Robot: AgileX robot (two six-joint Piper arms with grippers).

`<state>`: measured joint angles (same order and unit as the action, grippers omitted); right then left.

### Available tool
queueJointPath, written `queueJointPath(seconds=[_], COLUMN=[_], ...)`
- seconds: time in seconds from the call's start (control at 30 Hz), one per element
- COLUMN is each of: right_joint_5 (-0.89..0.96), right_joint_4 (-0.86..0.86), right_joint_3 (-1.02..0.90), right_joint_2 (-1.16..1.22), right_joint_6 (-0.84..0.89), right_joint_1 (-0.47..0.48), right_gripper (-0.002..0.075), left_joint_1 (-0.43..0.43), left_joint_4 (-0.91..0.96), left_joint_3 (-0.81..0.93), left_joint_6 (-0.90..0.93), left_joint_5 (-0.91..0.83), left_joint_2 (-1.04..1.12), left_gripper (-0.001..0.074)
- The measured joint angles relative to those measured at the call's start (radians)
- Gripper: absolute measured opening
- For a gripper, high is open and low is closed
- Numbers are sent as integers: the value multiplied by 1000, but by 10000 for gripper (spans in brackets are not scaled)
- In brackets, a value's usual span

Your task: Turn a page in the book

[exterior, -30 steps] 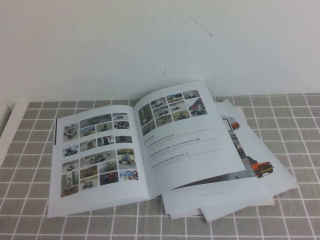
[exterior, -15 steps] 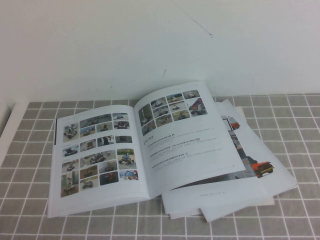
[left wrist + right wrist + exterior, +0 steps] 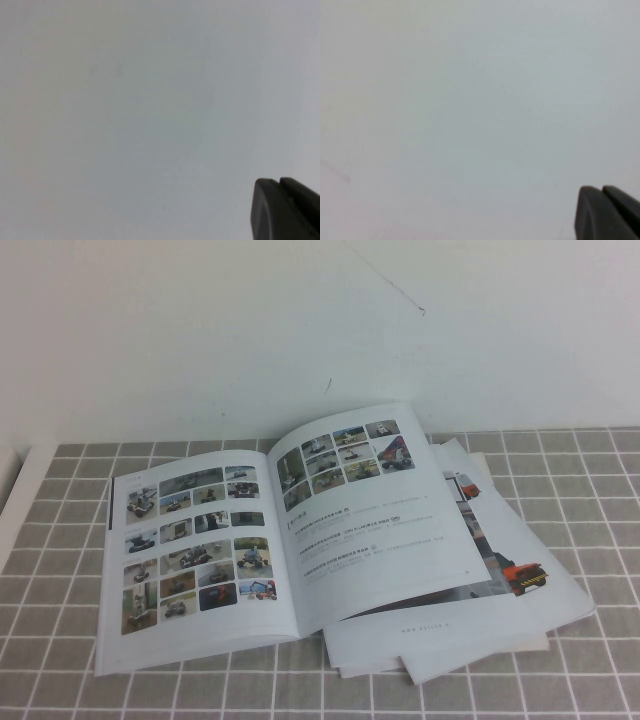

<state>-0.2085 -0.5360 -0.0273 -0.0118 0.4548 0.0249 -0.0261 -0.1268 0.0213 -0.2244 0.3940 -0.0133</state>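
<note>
Both wrist views show only wall and the left gripper (image 3: 285, 210) and right gripper (image 3: 607, 212), aperture untellable; the book (image 3: 290, 540) appears overhead alone.

You have one book (image 3: 270, 540) lying open on the tabletop (image 3: 60, 530), with two pages facing up. One page (image 3: 375, 510) carries ten small photos above black text lines; the other leaf (image 3: 195, 545) is filled with photo grids. Several loose sheets (image 3: 500, 590) sit under and beside the book; you cannot count them exactly, but two orange vehicle pictures show. You see two grippers, one per wrist view: the left gripper (image 3: 287, 210) and the right gripper (image 3: 610, 212).
</note>
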Motion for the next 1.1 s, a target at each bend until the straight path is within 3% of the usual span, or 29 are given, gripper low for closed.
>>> queueJointPath(seconds=[0.2,0.43,0.57,0.67,0.8,1.1], right_joint_5=[-195,-230,-297,-382,-431,-431], right_joint_4=[-114,-215,-211,-107,157,706], right_joint_3=[0,0,0,0,44,427], right_joint_2=[0,0,0,0,0,41], right_joint_6=[0,-1,-142,-223,-298,-553], right_joint_1=[0,0,0,0,0,0], right_gripper=[-3,-3,-3,-3,-3,-3], left_joint_1=[0,0,0,0,0,11], left_joint_4=[0,0,0,0,9,305], left_joint_3=[0,0,0,0,-21,-442], left_joint_6=[-8,-8,-52,-119,-186,-225], left_joint_5=[166,191,274,361,371,41], left_joint_2=[0,0,0,0,-1,23], left_gripper=[-4,-4,-4,-4,-4,-4])
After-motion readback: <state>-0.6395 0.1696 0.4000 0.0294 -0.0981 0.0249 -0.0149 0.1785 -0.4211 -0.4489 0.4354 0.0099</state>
